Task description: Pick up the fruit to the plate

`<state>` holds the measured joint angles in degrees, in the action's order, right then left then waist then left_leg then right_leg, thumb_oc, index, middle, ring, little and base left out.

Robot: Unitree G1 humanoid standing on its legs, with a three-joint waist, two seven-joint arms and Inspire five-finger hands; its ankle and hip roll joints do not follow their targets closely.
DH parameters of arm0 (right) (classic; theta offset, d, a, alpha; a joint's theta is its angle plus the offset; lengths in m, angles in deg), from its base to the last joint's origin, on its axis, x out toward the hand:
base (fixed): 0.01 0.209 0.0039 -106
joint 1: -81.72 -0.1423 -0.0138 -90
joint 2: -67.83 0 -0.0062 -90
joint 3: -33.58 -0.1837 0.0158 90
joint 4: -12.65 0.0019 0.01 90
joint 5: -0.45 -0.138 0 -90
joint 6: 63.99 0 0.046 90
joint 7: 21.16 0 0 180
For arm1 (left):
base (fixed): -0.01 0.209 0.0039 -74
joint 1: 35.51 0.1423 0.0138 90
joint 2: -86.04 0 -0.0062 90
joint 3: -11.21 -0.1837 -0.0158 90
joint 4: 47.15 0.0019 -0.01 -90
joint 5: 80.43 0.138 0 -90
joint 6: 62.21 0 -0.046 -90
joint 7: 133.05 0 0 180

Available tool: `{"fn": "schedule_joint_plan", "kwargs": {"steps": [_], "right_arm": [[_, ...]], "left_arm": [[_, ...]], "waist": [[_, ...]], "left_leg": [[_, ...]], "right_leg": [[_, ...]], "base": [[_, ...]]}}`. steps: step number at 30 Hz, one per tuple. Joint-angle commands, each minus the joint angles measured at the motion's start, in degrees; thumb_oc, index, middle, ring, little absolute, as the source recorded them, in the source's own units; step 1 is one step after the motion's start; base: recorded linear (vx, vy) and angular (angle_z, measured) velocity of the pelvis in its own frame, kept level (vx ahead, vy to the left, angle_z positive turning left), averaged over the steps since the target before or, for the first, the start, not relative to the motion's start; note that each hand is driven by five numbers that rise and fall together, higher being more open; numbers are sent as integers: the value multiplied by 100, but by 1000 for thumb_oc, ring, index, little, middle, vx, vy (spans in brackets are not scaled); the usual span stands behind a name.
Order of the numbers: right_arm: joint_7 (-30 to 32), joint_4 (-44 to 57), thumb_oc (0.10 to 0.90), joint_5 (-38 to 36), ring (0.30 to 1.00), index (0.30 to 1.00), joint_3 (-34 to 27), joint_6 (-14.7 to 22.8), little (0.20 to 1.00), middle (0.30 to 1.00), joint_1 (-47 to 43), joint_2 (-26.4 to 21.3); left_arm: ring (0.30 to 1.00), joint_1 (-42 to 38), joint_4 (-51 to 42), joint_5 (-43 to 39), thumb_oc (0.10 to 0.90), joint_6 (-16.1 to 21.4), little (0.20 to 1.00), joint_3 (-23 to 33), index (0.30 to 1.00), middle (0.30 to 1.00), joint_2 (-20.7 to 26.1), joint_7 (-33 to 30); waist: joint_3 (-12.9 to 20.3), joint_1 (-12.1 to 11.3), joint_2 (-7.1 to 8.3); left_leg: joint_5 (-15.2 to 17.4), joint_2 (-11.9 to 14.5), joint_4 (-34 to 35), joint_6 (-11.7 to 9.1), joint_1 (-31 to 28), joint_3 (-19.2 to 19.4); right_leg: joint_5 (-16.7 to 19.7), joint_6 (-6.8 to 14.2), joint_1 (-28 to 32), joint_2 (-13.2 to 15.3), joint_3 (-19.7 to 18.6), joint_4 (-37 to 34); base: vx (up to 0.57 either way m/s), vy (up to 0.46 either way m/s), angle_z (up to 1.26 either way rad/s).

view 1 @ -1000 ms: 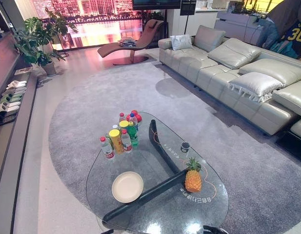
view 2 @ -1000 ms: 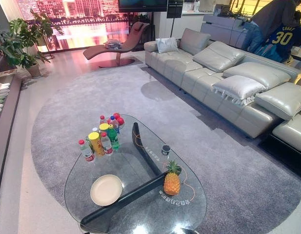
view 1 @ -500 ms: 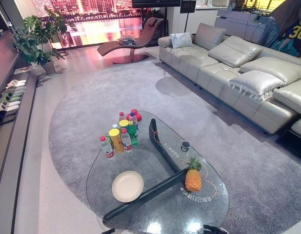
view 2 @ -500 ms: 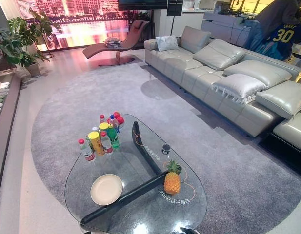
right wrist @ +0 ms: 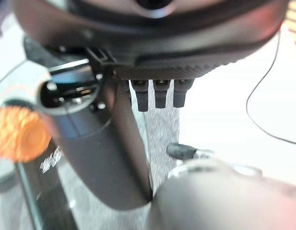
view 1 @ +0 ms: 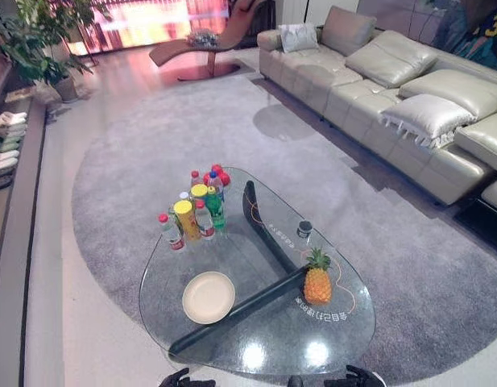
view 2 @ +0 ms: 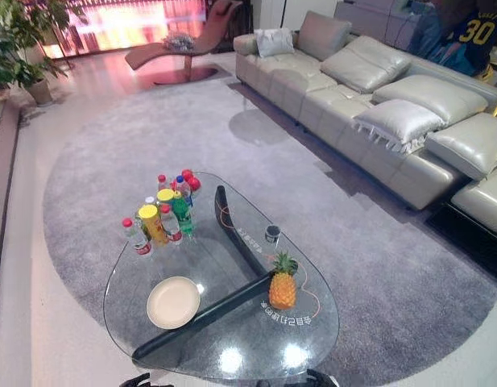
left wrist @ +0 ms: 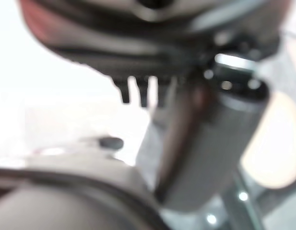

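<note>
One pineapple (view 1: 316, 284) stands upright on the glass table (view 1: 256, 355), toward my right, well apart from the cream plate (view 1: 209, 297) lying left of the dark table base (view 1: 248, 302). Beyond the plate stands a cluster of bottles (view 1: 196, 211) with a yellow can (view 1: 184, 218) among them. My left hand (view 1: 184, 379) and right hand (view 1: 361, 376) show at the near table edge — both hold nothing, with their fingers spread wide.

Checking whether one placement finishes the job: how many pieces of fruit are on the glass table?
At least 3: a pineapple stands upright on the glass table, on the robot's right side, apart from the empty plate, and round red fruits lie behind the bottles. Something small could be hidden among the bottles.
</note>
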<state>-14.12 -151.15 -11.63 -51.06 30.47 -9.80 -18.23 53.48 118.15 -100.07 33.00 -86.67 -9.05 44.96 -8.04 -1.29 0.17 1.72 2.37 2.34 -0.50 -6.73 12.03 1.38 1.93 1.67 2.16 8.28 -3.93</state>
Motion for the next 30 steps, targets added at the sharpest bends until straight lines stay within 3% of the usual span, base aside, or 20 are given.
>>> {"fn": "schedule_joint_plan", "kwargs": {"steps": [1,11,18,23,30], "right_arm": [[649,25,800,-502,900,900,-151,602,900,900,-327,-270],[1516,1271,800,-954,900,900,-451,1579,900,900,-658,-509],[2269,3019,800,-516,900,900,-277,1525,900,900,-814,-869],[2404,4082,800,-814,900,900,-406,1570,900,900,-1030,-1148],[2946,5057,800,-579,900,900,-502,1682,900,900,-1520,-1269]], "left_arm": [[900,-246,138,-287,800,244,900,59,900,900,67,-169],[900,-353,-244,-581,800,517,900,-89,900,900,282,-349],[900,-267,-595,-852,800,671,900,-209,900,900,463,-325],[900,-281,-870,-1007,800,1014,900,-271,900,900,564,-471],[900,-346,-1374,-1073,800,1160,900,-405,900,900,585,-721]], "waist": [[-255,9,276],[-991,-46,370],[-1428,-46,368],[-1770,-20,370],[-2175,-90,329]], "left_leg": [[64,-196,-521,-17,501,-212],[24,-189,-769,45,1089,-274],[64,-249,-1137,98,1580,-293],[130,-265,-1583,130,2063,-227],[222,-240,-1864,160,2474,-212]], "right_leg": [[119,239,-95,276,32,446],[87,248,-742,204,109,920],[86,271,-1170,215,130,1228],[59,264,-1591,247,190,1558],[3,239,-2043,273,291,1899]], "base": [[-177,-54,-11],[-91,-50,-5],[-49,-1,0],[-54,36,1],[-20,17,1]]}}
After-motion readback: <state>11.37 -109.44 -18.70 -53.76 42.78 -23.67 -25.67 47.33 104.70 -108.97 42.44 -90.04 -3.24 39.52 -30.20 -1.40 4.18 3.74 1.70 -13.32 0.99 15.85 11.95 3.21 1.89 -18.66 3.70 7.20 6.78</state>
